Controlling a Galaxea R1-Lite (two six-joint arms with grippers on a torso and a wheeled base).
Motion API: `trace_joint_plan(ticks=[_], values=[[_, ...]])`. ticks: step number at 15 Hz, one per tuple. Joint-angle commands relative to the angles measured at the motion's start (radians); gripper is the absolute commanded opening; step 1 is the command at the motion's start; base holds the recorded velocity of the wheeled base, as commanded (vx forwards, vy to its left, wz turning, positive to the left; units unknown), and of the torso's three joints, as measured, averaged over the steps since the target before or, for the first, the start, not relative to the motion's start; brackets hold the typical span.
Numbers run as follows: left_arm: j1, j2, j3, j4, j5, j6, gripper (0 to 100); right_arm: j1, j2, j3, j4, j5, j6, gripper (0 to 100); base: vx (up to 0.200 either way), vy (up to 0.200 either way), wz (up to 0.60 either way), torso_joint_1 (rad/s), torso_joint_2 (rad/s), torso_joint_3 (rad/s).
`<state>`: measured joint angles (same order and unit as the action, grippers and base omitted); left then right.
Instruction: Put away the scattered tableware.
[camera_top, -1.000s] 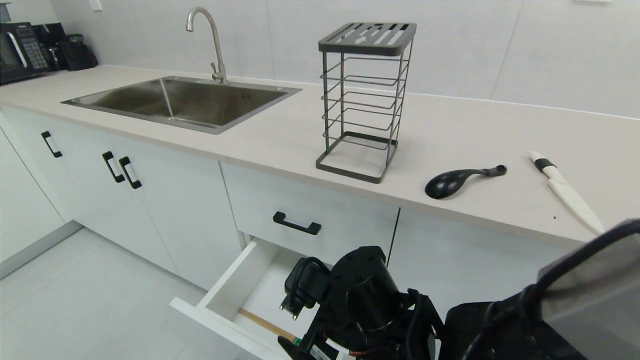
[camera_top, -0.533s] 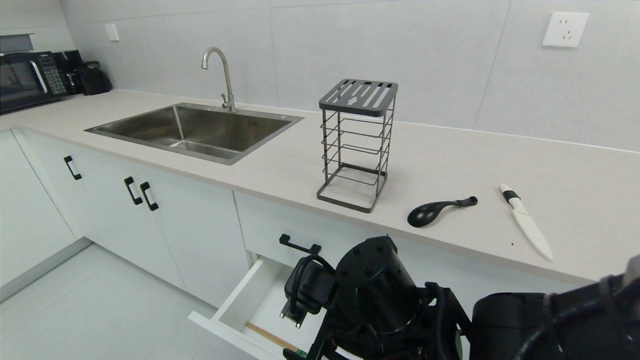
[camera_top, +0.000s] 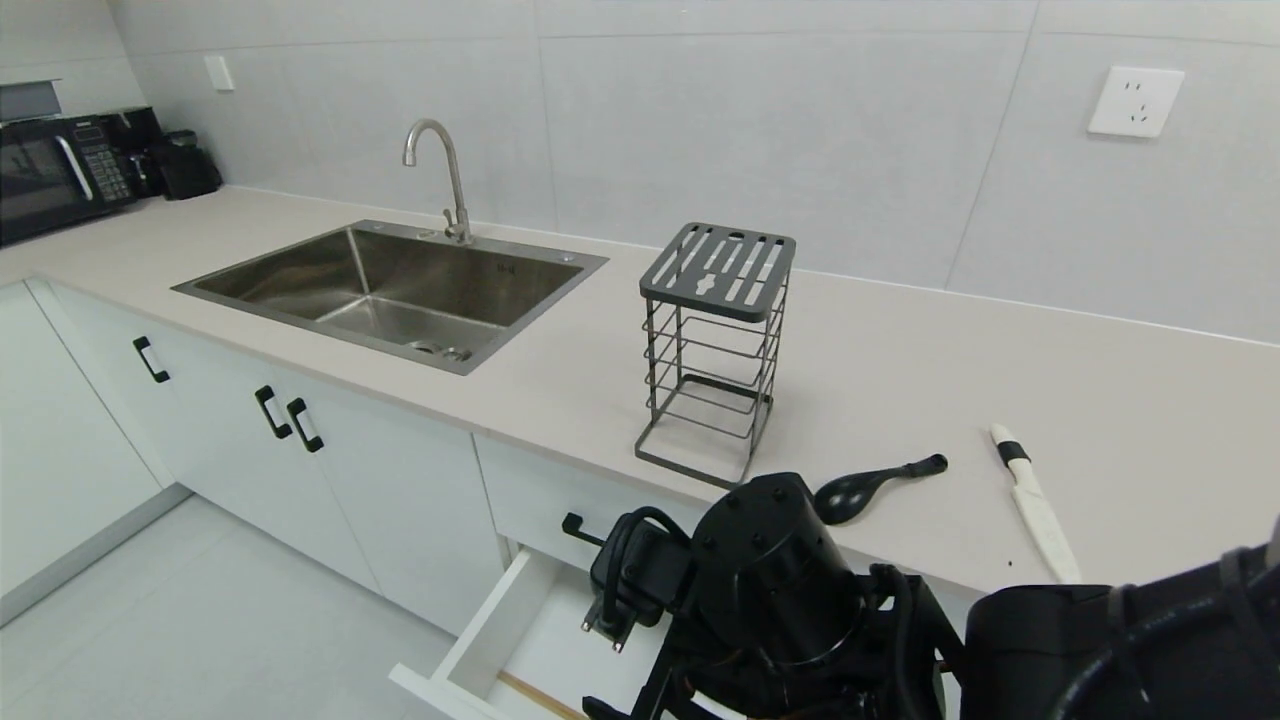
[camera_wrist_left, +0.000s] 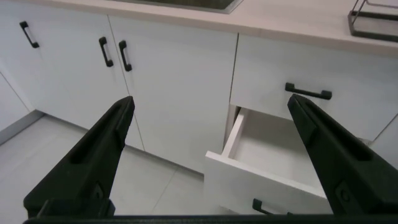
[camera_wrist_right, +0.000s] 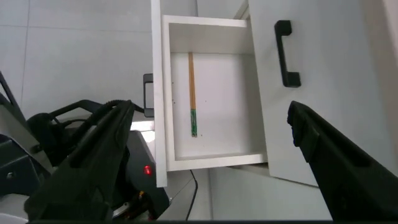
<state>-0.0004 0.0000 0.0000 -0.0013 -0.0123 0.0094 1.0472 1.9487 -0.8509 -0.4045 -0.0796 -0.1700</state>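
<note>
A black spoon (camera_top: 868, 486) and a white knife (camera_top: 1036, 506) with a black band lie on the counter (camera_top: 900, 360), right of a dark wire rack (camera_top: 712, 350). Below the counter a white drawer (camera_top: 480, 640) stands pulled out. In the right wrist view the drawer (camera_wrist_right: 158, 93) holds a pair of wooden chopsticks (camera_wrist_right: 192, 93) with green ends. My right gripper (camera_wrist_right: 208, 168) hangs open over the drawer, nothing between its fingers. My left gripper (camera_wrist_left: 208, 162) is open and empty in front of the cabinets, facing the drawer (camera_wrist_left: 233, 134).
A steel sink (camera_top: 390, 290) with a tap (camera_top: 440, 170) sits at the left of the counter. A microwave (camera_top: 50, 170) stands at the far left. Cabinet doors with black handles (camera_top: 285, 420) run under the sink. A wall socket (camera_top: 1135, 100) is at the right.
The head camera has risen, so the whole picture has shifted down and the counter shows more from above. Spoon, knife and rack keep their places on the counter.
</note>
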Motion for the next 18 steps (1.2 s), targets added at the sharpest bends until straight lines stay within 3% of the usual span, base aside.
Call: trace_joint_plan(ticks=[1,5,10,16,18], values=[[0.000,0.000,0.000,0.000,0.000,0.000,100,-0.001,0.004,0.001,-0.001,0.001,0.001,100,0.000,0.000,0.00,0.271,-0.52,-0.251],[-0.001,0.000,0.000,0.000,0.000,0.000,100,-0.009,0.009,0.006,0.009,0.007,0.012,100,0.000,0.000,0.00,0.293,-0.55,-0.264],[-0.001,0.000,0.000,0.000,0.000,0.000,100,-0.069,0.018,0.026,0.038,0.236,0.017,100,0.000,0.000,0.00,0.161,-0.30,-0.149],[0.000,0.000,0.000,0.000,0.000,0.000,100,-0.139,-0.047,0.164,-0.034,0.242,0.020,100,0.000,0.000,0.00,0.000,0.00,0.000],[0.000,0.000,0.000,0.000,0.000,0.000,100,-0.214,-0.142,0.245,-0.056,0.236,0.021,100,0.000,0.000,0.00,0.000,0.00,0.000]])
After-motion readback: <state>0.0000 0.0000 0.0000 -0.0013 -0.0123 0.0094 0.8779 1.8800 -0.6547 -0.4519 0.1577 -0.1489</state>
